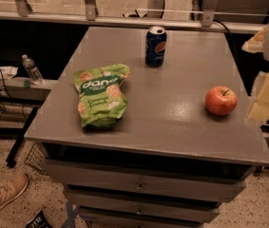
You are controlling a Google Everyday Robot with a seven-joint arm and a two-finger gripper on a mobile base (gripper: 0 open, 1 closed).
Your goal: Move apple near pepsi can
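Hanging near the apple [221, 100] is the gripper [267, 96] (pepsi can [156, 46] well apart).

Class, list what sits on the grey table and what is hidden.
The pepsi can, a green snack bag and the apple rest on the table. The gripper hangs off the edge beside the apple. The bag hides the surface beneath.

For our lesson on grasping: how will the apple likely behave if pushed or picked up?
The apple is round, so it may roll if pushed. Its glossy skin could slip. The gripper hangs just right of it.
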